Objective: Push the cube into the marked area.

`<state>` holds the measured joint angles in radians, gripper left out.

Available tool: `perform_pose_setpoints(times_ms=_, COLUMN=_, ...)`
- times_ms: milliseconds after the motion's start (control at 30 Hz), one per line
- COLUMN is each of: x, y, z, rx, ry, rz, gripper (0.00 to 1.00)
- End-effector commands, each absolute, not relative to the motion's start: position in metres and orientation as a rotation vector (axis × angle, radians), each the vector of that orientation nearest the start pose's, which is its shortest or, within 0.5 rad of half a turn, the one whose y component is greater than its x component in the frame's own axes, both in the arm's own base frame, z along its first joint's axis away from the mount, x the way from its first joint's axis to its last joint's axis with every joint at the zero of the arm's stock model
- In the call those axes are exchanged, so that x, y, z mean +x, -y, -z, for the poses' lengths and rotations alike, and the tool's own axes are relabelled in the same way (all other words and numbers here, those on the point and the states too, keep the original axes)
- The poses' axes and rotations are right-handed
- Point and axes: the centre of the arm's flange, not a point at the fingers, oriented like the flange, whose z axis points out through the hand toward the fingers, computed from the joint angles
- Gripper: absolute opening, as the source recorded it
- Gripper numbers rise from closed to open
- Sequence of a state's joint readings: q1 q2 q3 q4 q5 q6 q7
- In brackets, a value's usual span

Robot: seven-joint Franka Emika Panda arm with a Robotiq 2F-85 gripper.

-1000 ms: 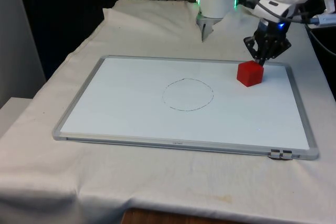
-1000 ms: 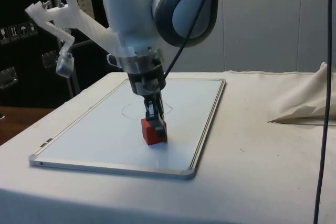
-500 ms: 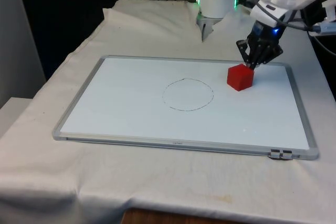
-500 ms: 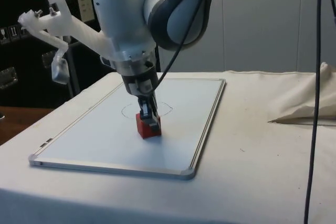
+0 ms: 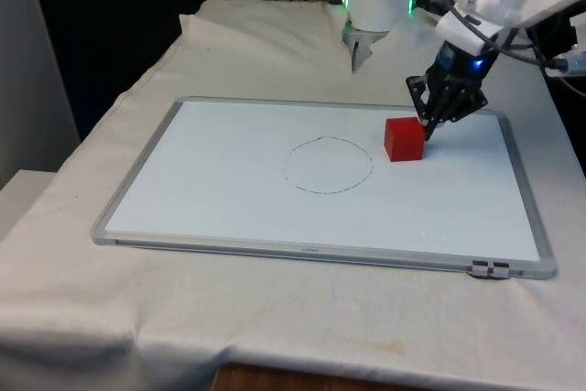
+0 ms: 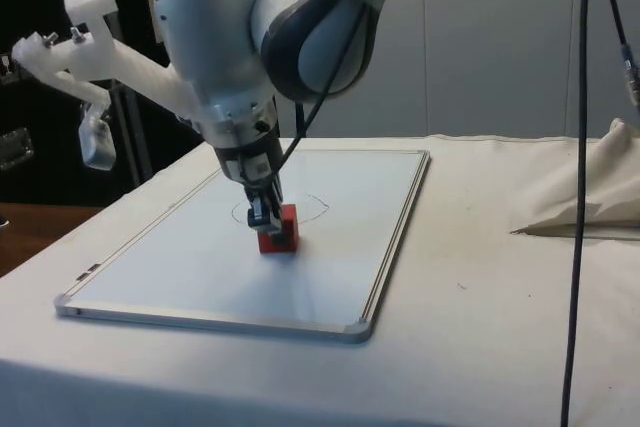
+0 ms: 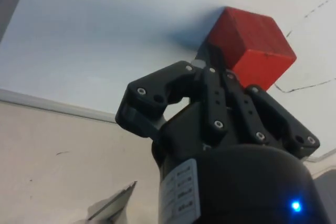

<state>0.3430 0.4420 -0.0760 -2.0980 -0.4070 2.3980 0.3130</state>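
Sitting flat on the whiteboard (image 5: 229, 208), red cube (image 5: 404, 139) just outside the drawn circle (image 5: 327, 165), toward the front view's right. No long axis; one flat face toward the closed end effector (image 5: 427, 124) touching it, gripping nothing. Wrist view revealing fingertips (image 7: 207, 56) pressed together.

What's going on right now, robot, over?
Gripper shut, tips against red cube. Cube on whiteboard, just outside drawn circle. Path clear.
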Motion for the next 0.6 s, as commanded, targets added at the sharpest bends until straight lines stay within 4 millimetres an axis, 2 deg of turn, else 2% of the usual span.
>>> perform_pose_setpoints(times_ms=0, x=0.550, y=-0.146, z=-0.195, rx=-3.440, ry=0.480, rz=-0.101, gripper=0.00)
perform_pose_setpoints(times_ms=433, x=0.551, y=-0.135, z=-0.196, rx=-3.503, ry=0.481, rz=-0.154, gripper=0.00)
perform_pose_setpoints(times_ms=567, x=0.556, y=-0.125, z=-0.196, rx=-3.550, ry=0.491, rz=-0.185, gripper=0.00)
